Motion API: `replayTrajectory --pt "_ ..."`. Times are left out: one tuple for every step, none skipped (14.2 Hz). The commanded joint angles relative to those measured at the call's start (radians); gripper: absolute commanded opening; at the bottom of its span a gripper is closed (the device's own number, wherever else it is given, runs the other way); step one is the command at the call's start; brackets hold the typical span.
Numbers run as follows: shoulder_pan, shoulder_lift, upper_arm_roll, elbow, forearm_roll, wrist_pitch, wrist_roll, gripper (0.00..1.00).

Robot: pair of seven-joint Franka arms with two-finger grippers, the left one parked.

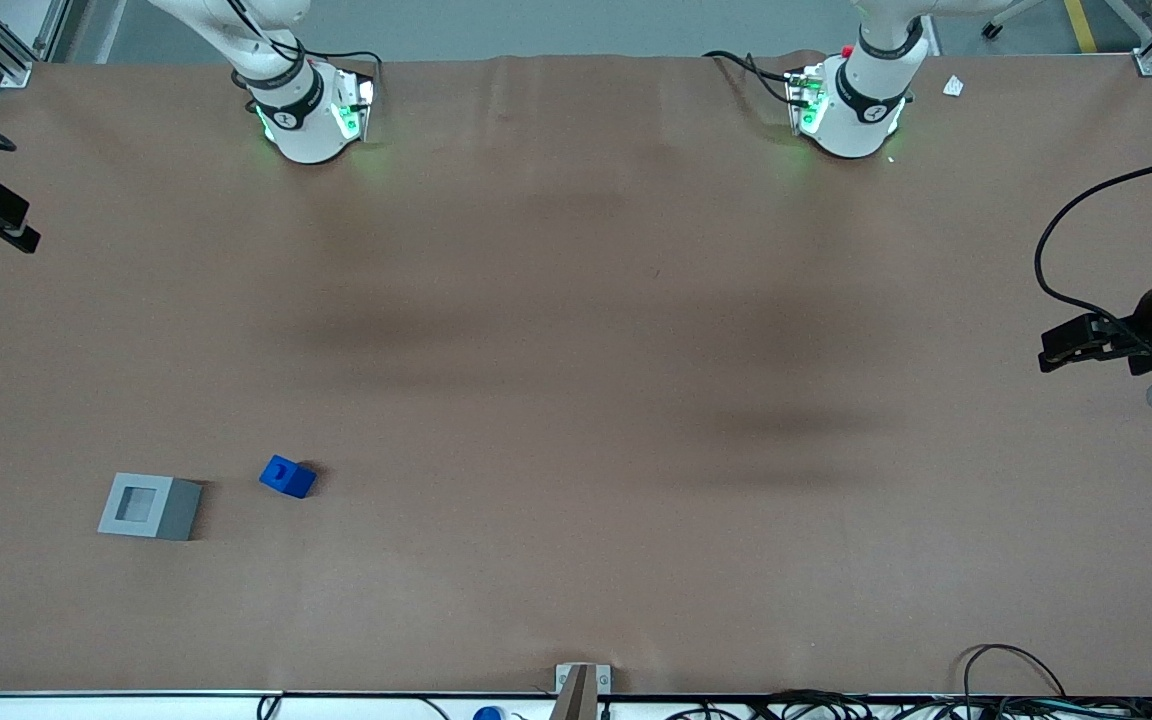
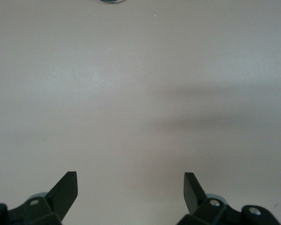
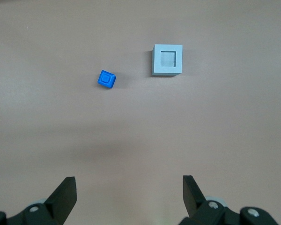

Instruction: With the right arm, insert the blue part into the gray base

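The blue part (image 1: 287,476) (image 3: 107,79) lies on the brown table near the working arm's end, a dark notch on its top. Beside it, a short gap away and slightly nearer the front camera, stands the gray base (image 1: 149,506) (image 3: 167,60) with its square recess facing up and nothing in it. My right gripper (image 1: 16,225) (image 3: 129,185) hangs high at the working arm's edge of the table, farther from the front camera than both pieces. It is open wide with only bare table between its fingers (image 3: 65,197).
Both white arm bases (image 1: 306,115) (image 1: 851,105) stand along the table edge farthest from the front camera. A metal bracket (image 1: 581,685) and loose cables (image 1: 1016,680) sit at the nearest edge. A small white scrap (image 1: 953,86) lies by the parked arm's base.
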Motion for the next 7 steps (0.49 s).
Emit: replayTrajectory --pt "-0.007 0.007 0.005 0.020 0.000 -0.014 -0.013 1.00" --pt "-0.006 0.007 0.005 0.022 0.000 -0.014 -0.013 1.00" --pt "-0.006 0.007 0.005 0.020 0.002 -0.014 -0.013 1.00" --pt "-0.006 0.007 0.005 0.020 0.002 -0.018 -0.013 1.00" --pt "-0.006 0.007 0.005 0.020 0.000 -0.020 -0.013 1.00" --pt "-0.005 0.007 0.005 0.020 -0.001 -0.021 -0.013 1.00" --pt "-0.005 0.005 0.005 0.020 -0.008 -0.021 -0.017 1.00"
